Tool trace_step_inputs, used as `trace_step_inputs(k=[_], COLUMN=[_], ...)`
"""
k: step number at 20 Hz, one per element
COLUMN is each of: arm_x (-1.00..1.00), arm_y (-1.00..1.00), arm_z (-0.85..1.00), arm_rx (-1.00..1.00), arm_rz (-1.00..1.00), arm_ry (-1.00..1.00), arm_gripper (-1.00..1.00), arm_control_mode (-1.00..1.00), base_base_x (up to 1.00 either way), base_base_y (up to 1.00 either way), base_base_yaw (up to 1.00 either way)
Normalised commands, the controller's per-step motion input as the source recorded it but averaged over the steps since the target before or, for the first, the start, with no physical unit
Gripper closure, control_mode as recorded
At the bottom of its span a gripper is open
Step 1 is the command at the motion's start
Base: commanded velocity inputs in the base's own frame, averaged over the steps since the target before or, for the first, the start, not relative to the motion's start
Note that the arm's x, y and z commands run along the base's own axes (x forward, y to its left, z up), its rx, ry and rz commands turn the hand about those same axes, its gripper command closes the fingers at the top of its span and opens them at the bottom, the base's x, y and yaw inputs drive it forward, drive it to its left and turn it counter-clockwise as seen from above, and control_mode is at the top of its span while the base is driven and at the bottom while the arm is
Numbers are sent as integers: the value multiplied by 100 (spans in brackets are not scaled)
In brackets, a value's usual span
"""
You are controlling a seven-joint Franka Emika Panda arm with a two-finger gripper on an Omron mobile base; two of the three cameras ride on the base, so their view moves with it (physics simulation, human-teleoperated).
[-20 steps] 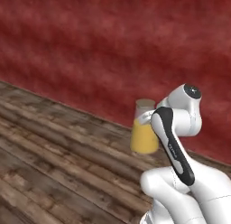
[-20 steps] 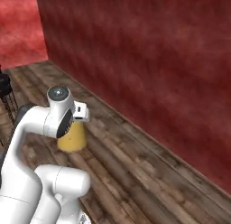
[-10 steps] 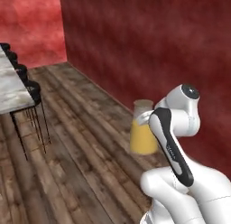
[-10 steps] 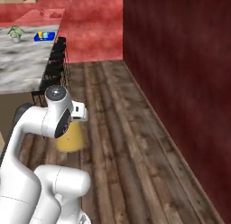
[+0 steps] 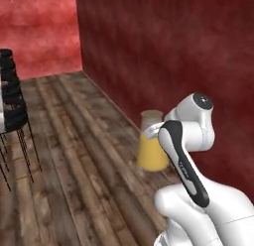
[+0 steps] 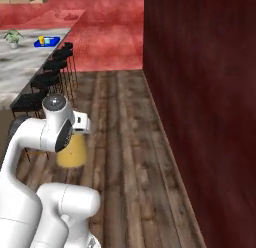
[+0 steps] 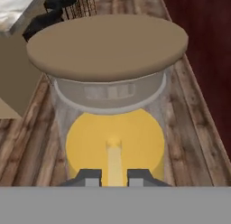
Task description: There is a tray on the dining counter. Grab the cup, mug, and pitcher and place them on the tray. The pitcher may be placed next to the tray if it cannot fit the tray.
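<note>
Pitcher (image 5: 151, 150) first, and we place everything else around it. From the left base camera we see it carried in the air just in front of our white arm (image 5: 191, 141), its tan lid on top and orange liquid filling the lower cone. Behind the pitcher stands a dark red wall (image 5: 168, 51); below it runs a wooden plank floor (image 5: 79, 155). Well to the left of the pitcher, black bar stools (image 5: 12, 98) stand in a row.

From the right base camera the pitcher (image 6: 71, 151) hangs below and partly behind our arm's upper joint (image 6: 56, 123), again off the floor. Far beyond the pitcher, up and to the left, the dining counter (image 6: 25, 62) stretches away, with stools (image 6: 52, 74) along the edge nearer the pitcher. On that counter, well apart from the pitcher, lies the blue tray (image 6: 47, 41) with something small and yellow on it, too tiny for us to name. A little potted plant (image 6: 13, 38) sits left of the tray.

From the hand camera the pitcher (image 7: 110, 83) is right in front of us, lid toward the top. Our gripper (image 7: 113, 177) has its two dark fingertips (image 7: 88, 177) drawn close together, pinching a narrow yellowish rib of the pitcher between them.
</note>
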Motion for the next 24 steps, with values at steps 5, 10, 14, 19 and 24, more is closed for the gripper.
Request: trace_step_inputs(k=[5,10,14,19,24], arm_x=[0,0,0,0,0], arm_y=[0,0,0,0,0], arm_z=[0,0,0,0,0], arm_rx=[0,0,0,0,0], arm_rz=[0,0,0,0,0], arm_ry=[0,0,0,0,0], arm_gripper=[100,100,100,100,100], arm_control_mode=[100,100,100,100,100], base_base_x=[100,100,100,100,100], base_base_y=[-92,-42,-16,-20,-64], base_base_yaw=[1,15,41,60,7])
